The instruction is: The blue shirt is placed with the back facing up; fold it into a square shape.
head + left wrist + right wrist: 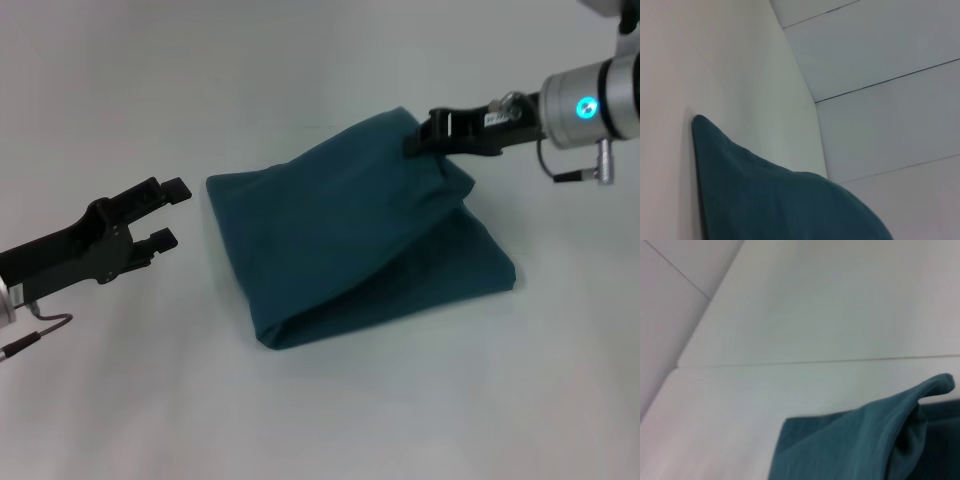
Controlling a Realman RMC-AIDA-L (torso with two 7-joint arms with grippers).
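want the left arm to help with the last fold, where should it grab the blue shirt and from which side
Judging by the head view, grip the near-left corner of the blue shirt, coming in low from the robot's left. That corner lies nearer the robot than the open left end effector, which is apart from the cloth, and its folded layers form a pinchable edge. The right end effector is at the far corner, which is lifted.

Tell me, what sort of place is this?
Probably a robot test lab: a bare white table, two black robot hands, left and right, and one blue shirt, partly folded.
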